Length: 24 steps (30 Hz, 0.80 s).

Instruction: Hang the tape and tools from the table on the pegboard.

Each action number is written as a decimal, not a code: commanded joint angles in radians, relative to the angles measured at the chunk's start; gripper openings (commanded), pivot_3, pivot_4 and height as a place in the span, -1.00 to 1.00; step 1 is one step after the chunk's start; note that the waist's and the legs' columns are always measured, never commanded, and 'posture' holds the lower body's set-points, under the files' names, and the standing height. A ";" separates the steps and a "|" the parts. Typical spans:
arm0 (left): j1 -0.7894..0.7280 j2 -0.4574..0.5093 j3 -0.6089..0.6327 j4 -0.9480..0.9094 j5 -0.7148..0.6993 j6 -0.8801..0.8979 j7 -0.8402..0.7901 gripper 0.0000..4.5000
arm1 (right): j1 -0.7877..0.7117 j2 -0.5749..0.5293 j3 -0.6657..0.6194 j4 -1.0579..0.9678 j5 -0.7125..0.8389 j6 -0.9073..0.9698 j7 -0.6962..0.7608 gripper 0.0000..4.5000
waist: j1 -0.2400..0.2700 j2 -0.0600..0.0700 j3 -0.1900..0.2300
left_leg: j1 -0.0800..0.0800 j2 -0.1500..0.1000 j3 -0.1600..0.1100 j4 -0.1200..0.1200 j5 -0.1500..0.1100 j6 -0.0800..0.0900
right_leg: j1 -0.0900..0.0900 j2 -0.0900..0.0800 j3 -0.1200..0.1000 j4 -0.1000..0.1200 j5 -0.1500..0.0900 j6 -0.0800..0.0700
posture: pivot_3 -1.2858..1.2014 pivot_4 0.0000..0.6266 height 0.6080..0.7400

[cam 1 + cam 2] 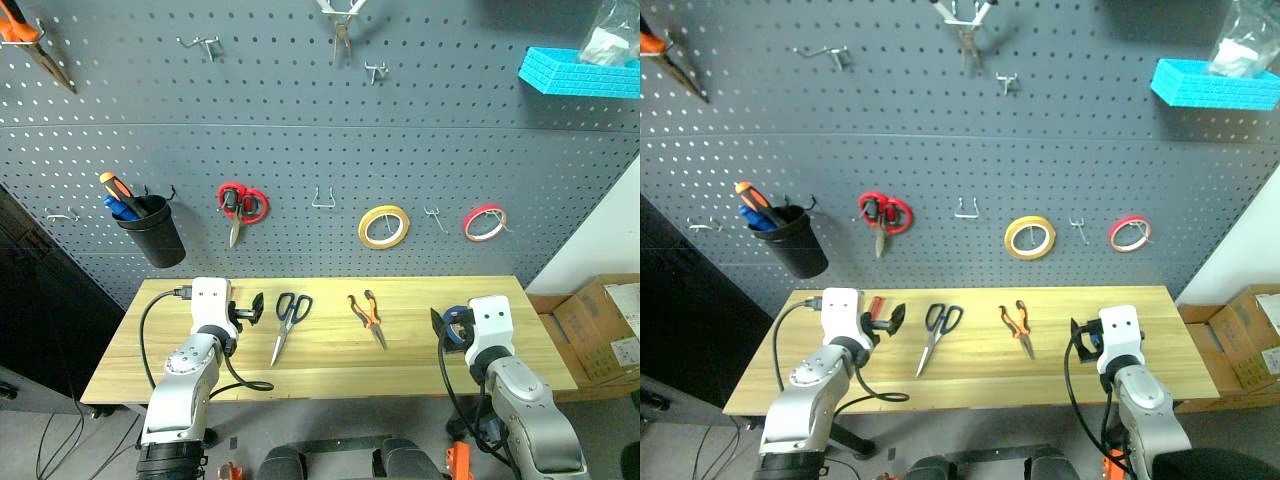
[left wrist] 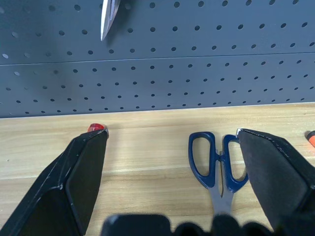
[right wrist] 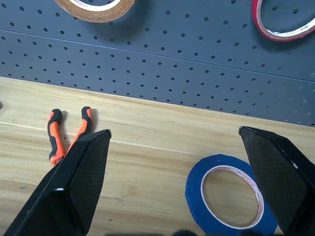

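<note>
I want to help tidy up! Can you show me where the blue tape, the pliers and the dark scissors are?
blue tape (image 3: 231, 197), right wrist view, on its blue ring.
pliers (image 1: 367, 315), left eye view, on the orange-and-black handles.
dark scissors (image 2: 216, 162), left wrist view, between the handle loops.

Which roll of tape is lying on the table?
The blue tape, flat on the table by the right hand. The yellow tape and red tape hang on the pegboard.

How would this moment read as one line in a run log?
left gripper: open, empty | right gripper: open, empty | scissors, pliers, blue tape: on table | pegboard: free hooks
</note>
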 commanded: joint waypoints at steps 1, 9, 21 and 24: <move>-0.023 -0.007 0.024 -0.041 -0.017 -0.011 0.009 0.99 | -0.011 -0.004 -0.016 -0.021 -0.002 -0.018 -0.002 1.00 | 0.000 0.000 0.000 | 0.000 0.000 0.000 0.000 0.000 0.000 | 0.000 0.000 0.000 0.000 0.000 0.000 | 0.05 -0.87 1.00; -0.027 -0.002 0.033 -0.034 -0.016 -0.001 0.015 0.99 | -0.014 -0.004 -0.016 -0.020 -0.002 -0.017 -0.002 1.00 | 0.000 0.000 0.000 | 0.000 0.000 0.000 0.000 0.000 0.000 | 0.000 0.000 0.000 0.000 0.000 0.000 | 0.05 -0.86 1.00; -0.019 -0.001 0.036 -0.043 -0.019 -0.007 0.027 0.99 | -0.014 -0.002 -0.012 -0.022 0.000 -0.016 0.001 1.00 | 0.000 0.000 0.000 | 0.000 0.000 0.000 0.000 0.000 0.000 | 0.000 0.000 0.000 0.000 0.000 0.000 | 0.05 -0.86 1.00; -0.013 0.004 0.042 -0.046 -0.024 -0.006 0.022 0.99 | -0.012 -0.001 -0.011 -0.027 0.002 -0.013 0.001 1.00 | 0.000 0.000 0.000 | 0.000 0.000 0.000 0.000 0.000 0.000 | 0.000 0.000 0.000 0.000 0.000 0.000 | 0.05 -0.85 1.00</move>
